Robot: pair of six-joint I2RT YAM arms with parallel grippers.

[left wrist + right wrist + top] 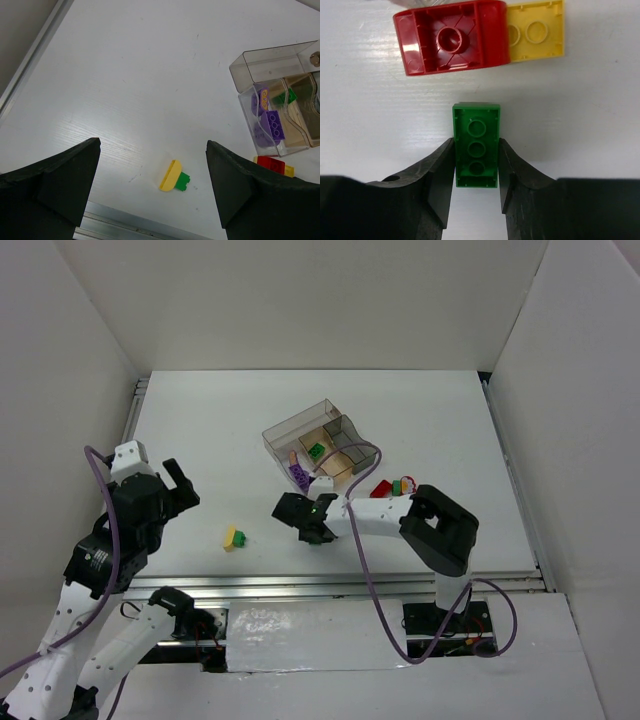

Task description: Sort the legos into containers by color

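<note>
The right gripper [476, 160] pinches a small green rectangular plastic brick [476, 132], just short of a red hollow brick [451, 42]. The left gripper [152, 146] hangs spread above a joined yellow-and-green brick pair [175, 178], well apart from the clear compartment tray [288, 430].

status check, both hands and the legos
Left hand open, empty. Right hand shut on green lego. Red lego, yellow lego just ahead, not touching it.
</note>
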